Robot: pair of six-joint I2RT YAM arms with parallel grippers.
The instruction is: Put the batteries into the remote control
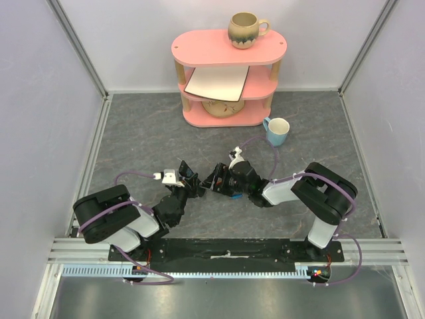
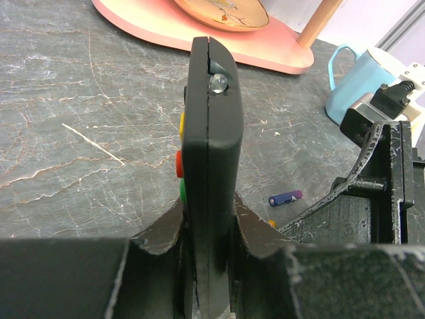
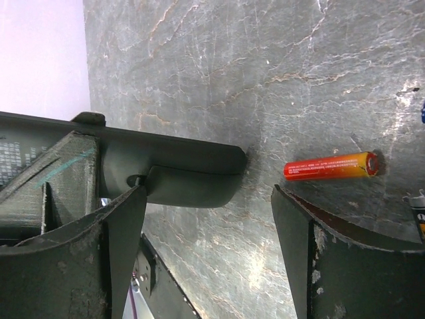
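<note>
My left gripper (image 2: 209, 232) is shut on the remote control (image 2: 212, 133), a slim black bar held on edge with its yellow, red and green buttons facing left. In the top view the left gripper (image 1: 189, 181) and the right gripper (image 1: 216, 178) meet at mid-table. The right gripper (image 3: 209, 199) stands open, its left finger (image 3: 126, 219) against the remote's dark end (image 3: 186, 159). A red-orange battery (image 3: 331, 165) lies on the table just beyond the right finger. A blue-and-purple battery (image 2: 285, 197) lies on the table right of the remote.
At the back stands a pink shelf (image 1: 229, 46) with a brown mug (image 1: 246, 30) on top, a white board (image 1: 218, 83) and a bowl (image 1: 222, 106) below. A light blue mug (image 1: 277, 131) stands to its right. Walls close in both sides.
</note>
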